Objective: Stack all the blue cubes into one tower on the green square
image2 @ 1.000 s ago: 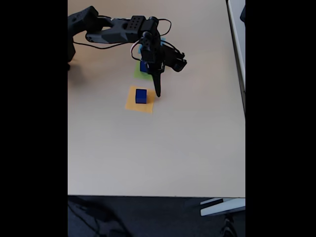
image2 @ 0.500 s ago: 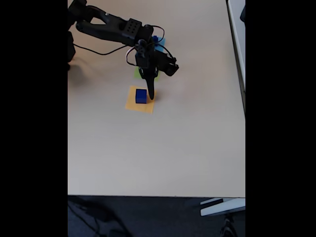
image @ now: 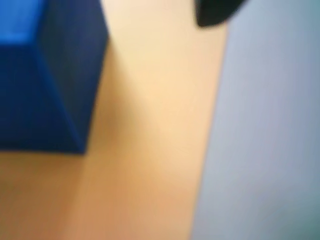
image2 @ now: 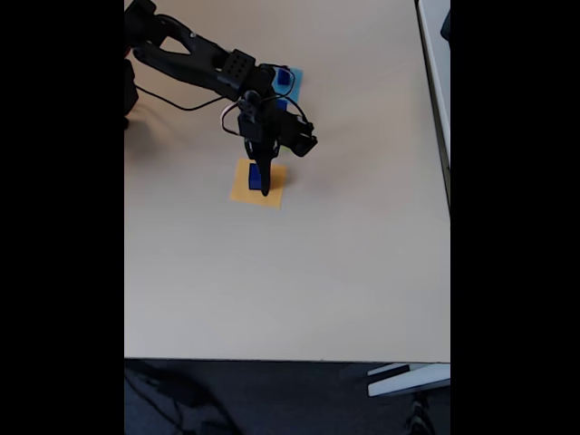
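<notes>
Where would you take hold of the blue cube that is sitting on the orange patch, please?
Probably across two opposite vertical faces of the blue cube, coming straight down from above. It sits flat on the orange patch with bare patch beside it in the wrist view, so its flat, parallel sides offer the gripper square contact.

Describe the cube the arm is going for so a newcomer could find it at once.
In the fixed view, find the orange patch mid-table. The dark blue cube on it sits under the gripper; another cube lies on the light-blue patch.
</notes>
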You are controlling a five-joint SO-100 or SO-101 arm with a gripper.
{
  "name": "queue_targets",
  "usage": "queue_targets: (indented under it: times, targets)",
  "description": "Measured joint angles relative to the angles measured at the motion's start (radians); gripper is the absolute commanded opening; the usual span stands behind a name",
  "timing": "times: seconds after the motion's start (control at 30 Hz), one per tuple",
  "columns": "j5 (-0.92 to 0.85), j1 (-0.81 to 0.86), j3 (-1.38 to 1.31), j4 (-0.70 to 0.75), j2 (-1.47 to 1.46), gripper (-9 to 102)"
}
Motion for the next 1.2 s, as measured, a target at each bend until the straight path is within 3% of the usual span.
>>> queue_targets:
  times: [0.37, 1.0, 1.2]
  targets:
    - [-0.012, 0.038, 0.040, -0.044, 0.025, 39]
    - [-0.041, 0.069, -0.034, -0.052, -0.060, 37]
    - [-0.043, 0.069, -0.080, -0.052, -0.107, 27]
